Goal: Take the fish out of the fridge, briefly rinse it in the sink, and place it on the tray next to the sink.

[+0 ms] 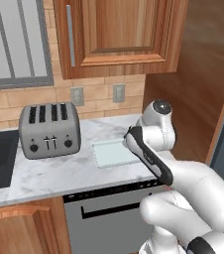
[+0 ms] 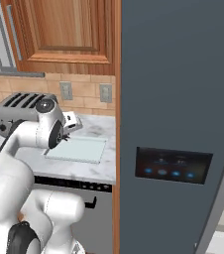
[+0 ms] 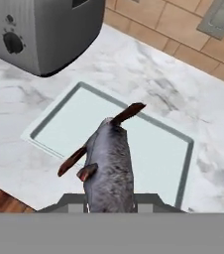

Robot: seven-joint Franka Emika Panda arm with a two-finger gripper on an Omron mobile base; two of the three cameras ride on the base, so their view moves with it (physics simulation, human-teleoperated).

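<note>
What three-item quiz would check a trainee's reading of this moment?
1. True or false: the fish already lies flat on the tray.
2. Which appliance stands beside the tray: A kettle, B toaster, C blender?
3. What do the fingers grip?

Key:
1. False; it is held over the tray.
2. B.
3. The fish, tail pointing away from the hand.

Brushed-metal toaster (image 1: 49,131) (matt) on glossy marble counter (image 1: 59,171).
</note>
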